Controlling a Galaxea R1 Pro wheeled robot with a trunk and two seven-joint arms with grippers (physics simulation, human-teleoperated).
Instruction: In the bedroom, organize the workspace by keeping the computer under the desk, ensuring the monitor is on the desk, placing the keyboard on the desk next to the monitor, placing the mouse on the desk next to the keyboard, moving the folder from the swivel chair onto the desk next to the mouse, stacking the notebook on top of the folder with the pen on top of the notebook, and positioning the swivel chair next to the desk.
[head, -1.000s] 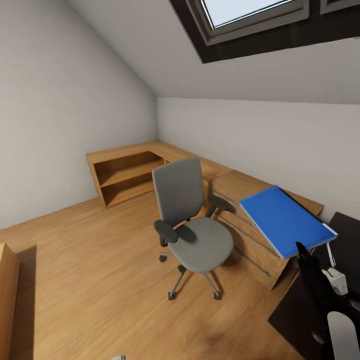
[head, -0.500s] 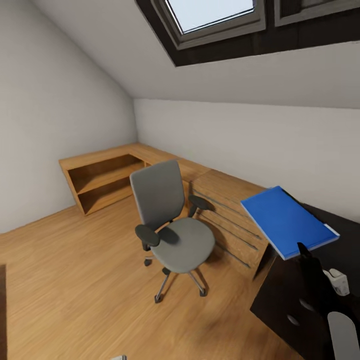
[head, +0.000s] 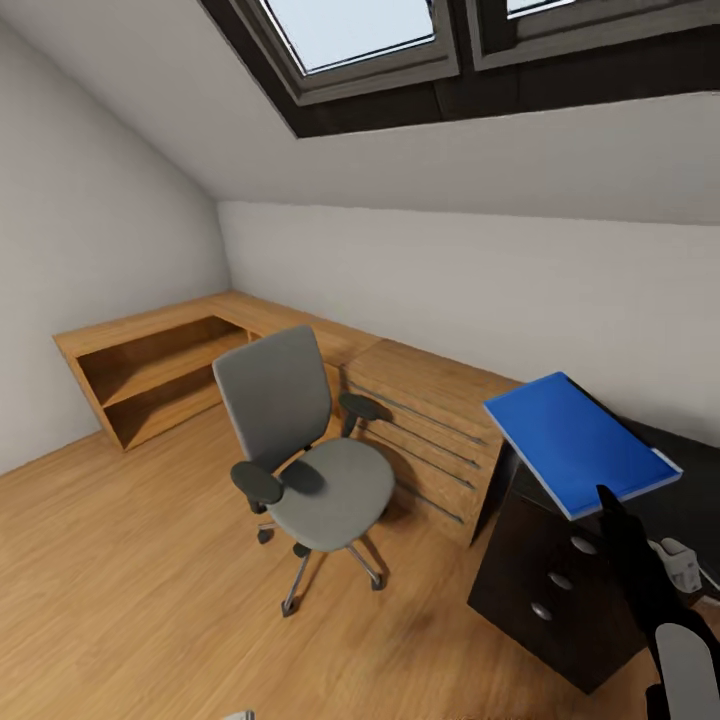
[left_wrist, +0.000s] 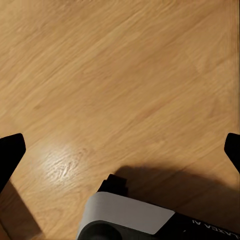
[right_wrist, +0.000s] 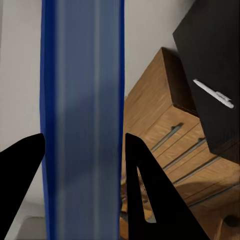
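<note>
At the near right of the head view, the right gripper (right_wrist: 82, 150) has its black fingers (right_wrist: 142, 175) pressed against either face of the blue folder (head: 575, 440), which it holds raised and tilted above the corner of the glossy black desk (head: 545, 560); a whitish pen (right_wrist: 214, 94) lies on the desk top; the left gripper (left_wrist: 120, 145) hangs with fingers spread wide over the bare wood floor (left_wrist: 125, 75); farther off, the grey swivel chair (head: 305, 455) stands apart from the desk, in front of a wooden dresser (head: 420, 420) and a low open shelf unit (head: 150, 375) along the white walls; a skylight (head: 345, 30) sits in the sloped ceiling.
</note>
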